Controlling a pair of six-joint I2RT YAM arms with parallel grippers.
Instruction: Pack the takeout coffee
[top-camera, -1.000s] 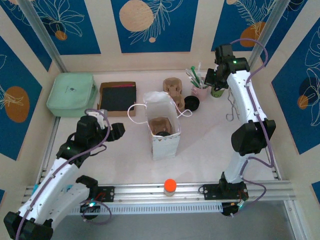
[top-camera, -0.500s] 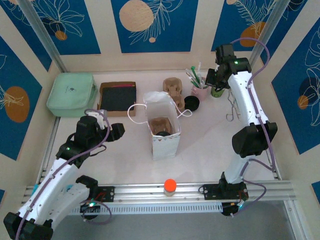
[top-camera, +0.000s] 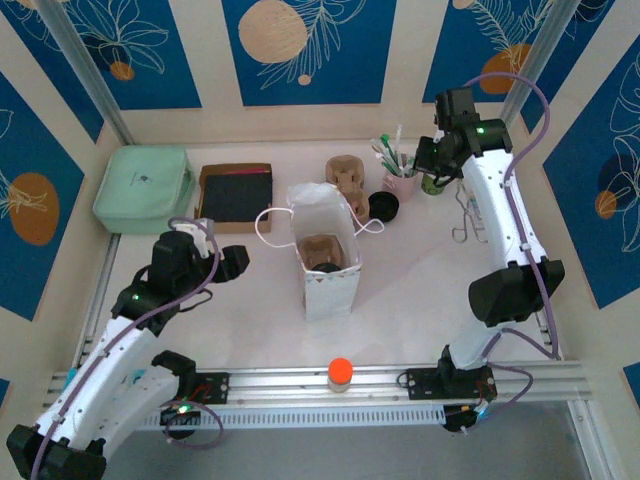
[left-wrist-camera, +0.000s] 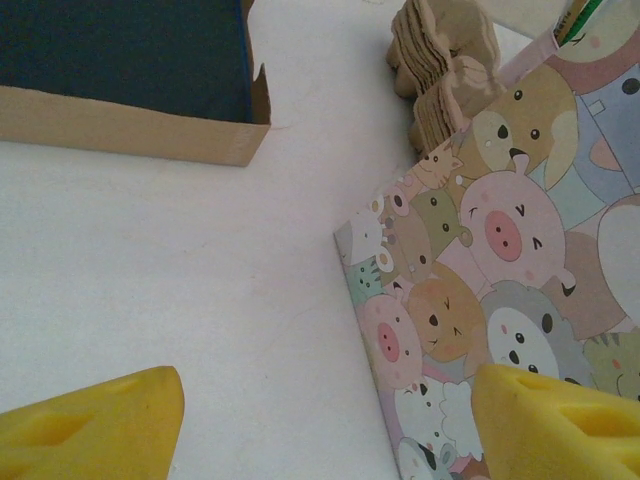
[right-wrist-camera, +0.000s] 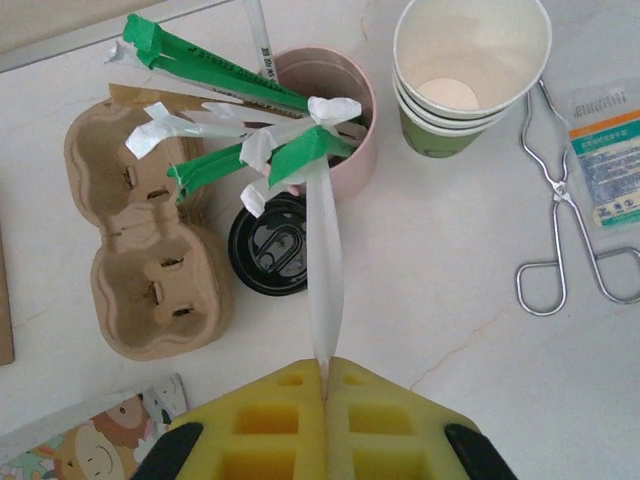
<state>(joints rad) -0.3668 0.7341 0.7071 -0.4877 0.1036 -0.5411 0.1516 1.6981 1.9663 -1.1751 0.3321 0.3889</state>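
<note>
White tabletop (top-camera: 420, 290) stands inside walls of blue panels (top-camera: 300, 50) with pale leaf drawings; a mint-green case (top-camera: 143, 188) and an open cardboard box (top-camera: 235, 195) with a dark inside lie at the far left.

At the middle stands an open paper bag (top-camera: 328, 285) printed with cartoon animals; a brown pulp carrier (top-camera: 320, 246) sits inside it, with a dark round shape beside it that I cannot make out.

The takeout coffee (right-wrist-camera: 270, 250) stands on the table behind and to the right of the bag, its round black lid facing up; it is just beside the stack of pulp carriers (right-wrist-camera: 150, 250) on one side and the pink cup (right-wrist-camera: 345, 80) of wrapped straws on the other; it is not in the bag.

Lidless cups (right-wrist-camera: 470, 50), nested, stand near the pink cup; metal tongs (right-wrist-camera: 575, 230) lie flat beside them.

The right gripper (right-wrist-camera: 325, 365) hangs over this far-right group, its yellow pads pressed together on the lower end of a white wrapped straw (right-wrist-camera: 322, 260) whose upper end reaches the pink cup.

The left gripper (left-wrist-camera: 330, 420) hangs well above the table at the left of the bag, pads wide apart, the bag's printed side close to one pad; whether they touch I cannot tell.
</note>
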